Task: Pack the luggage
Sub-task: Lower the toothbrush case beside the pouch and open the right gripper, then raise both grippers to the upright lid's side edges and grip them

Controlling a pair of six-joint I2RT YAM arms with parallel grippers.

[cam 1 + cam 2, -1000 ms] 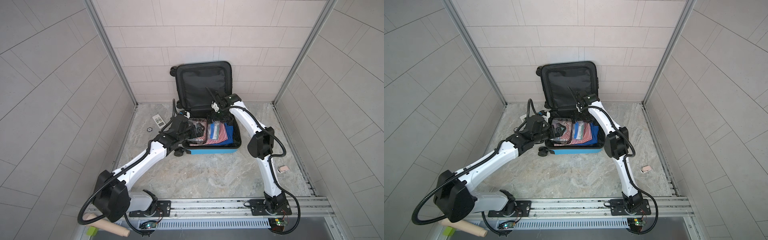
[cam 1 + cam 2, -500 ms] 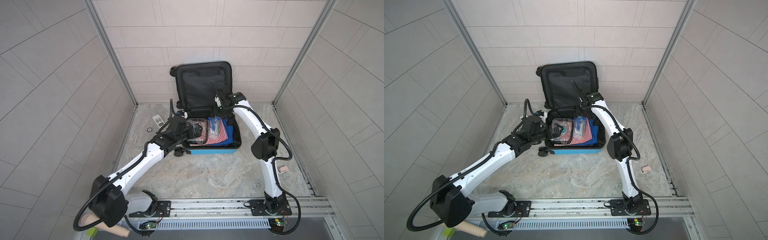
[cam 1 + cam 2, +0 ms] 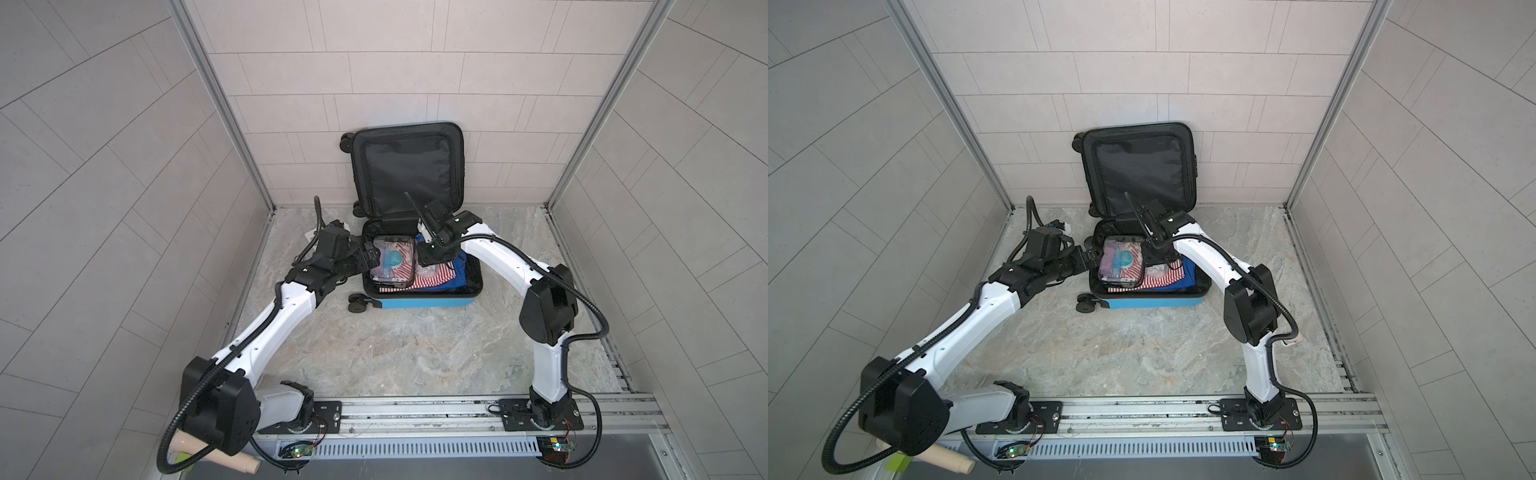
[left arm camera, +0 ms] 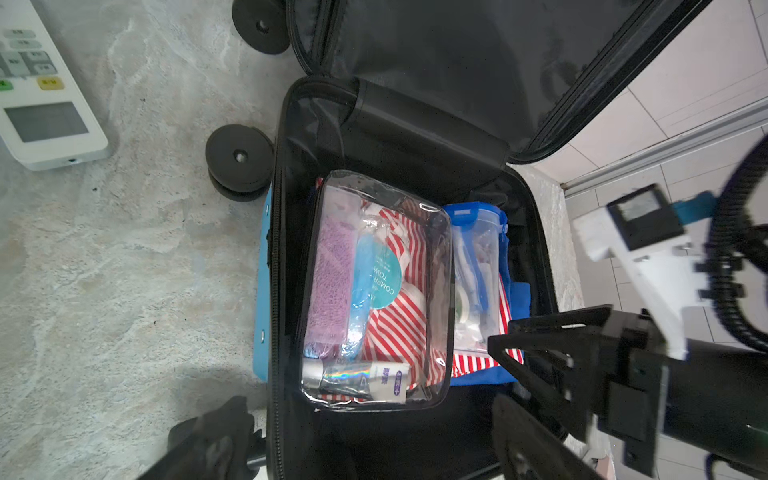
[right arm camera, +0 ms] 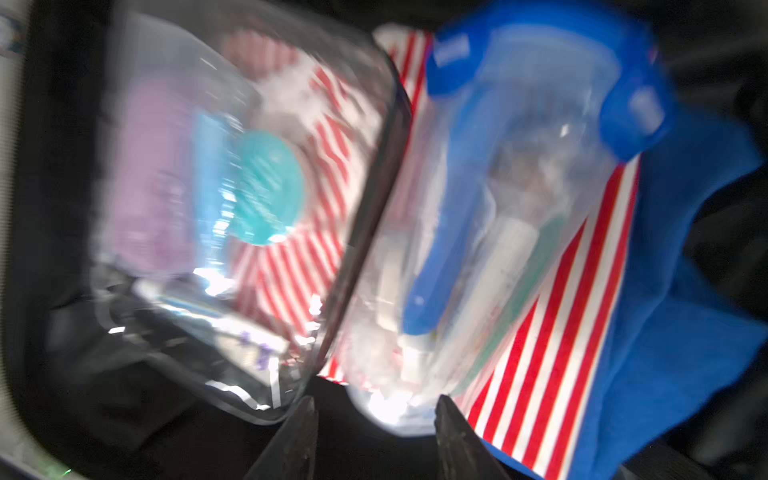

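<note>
Luggage (image 3: 424, 302) lies open at the back of the stone-patterned surface (image 3: 395, 345), with its black-lined lid propped upright against the tiled rear wall and its wheels toward the left. Inside, a clear pouch (image 4: 374, 291) rests on a red-and-white striped cloth (image 4: 473, 360). A zip bag (image 4: 478, 257) lies just beside the pouch, and a blue cloth (image 4: 517, 299) lies under the striped one.

The left tool (image 3: 369, 254) hangs at the luggage's left rim, spread wide and grasping nothing; the pouch lies free beyond it. The right tool (image 5: 376, 415) points down over the zip bag, its fingers partly apart on either side of the bag's end. The right wrist view is smeared, so I cannot tell whether they pinch it. In both top views the right arm covers part of the bag.

A white remote (image 4: 45, 104) lies on the surface left of the luggage, cut off at the frame edge. Grey tiled walls close in three sides.
</note>
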